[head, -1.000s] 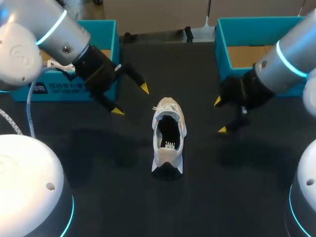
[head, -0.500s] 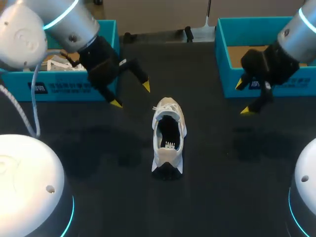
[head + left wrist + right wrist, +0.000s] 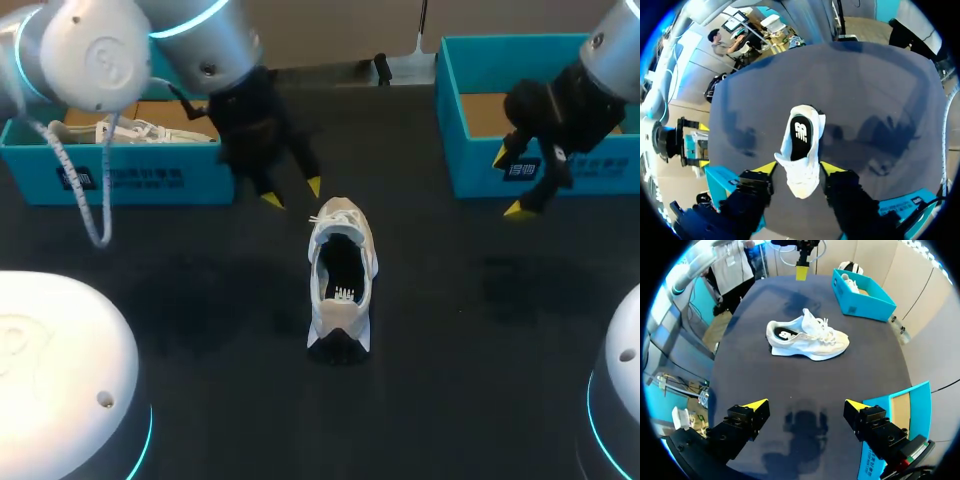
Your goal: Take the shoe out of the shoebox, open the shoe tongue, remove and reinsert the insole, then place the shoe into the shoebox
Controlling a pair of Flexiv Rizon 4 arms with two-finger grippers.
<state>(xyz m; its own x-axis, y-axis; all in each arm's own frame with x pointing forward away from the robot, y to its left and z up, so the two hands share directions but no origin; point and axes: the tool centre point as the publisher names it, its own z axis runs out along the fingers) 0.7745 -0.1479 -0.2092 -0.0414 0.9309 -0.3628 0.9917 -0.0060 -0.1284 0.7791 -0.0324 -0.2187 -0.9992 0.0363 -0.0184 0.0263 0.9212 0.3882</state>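
Gaping empty, left gripper (image 3: 292, 193) and right gripper (image 3: 505, 182) hover; white shoe (image 3: 342, 272) seemingly mesh.

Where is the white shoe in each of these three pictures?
Head view: white shoe mid-table, toe away from the robot.
Left wrist view: just ahead of left pincer, toe nearest it.
Right wrist view: farther ahead of right pincer, side-on.
Shared landmark: left pincer by the toe.

Table (image 3: 450, 400): dark, matte top, almost black. Light was diffuse; soft-edged shadows lay in patches across the surface.
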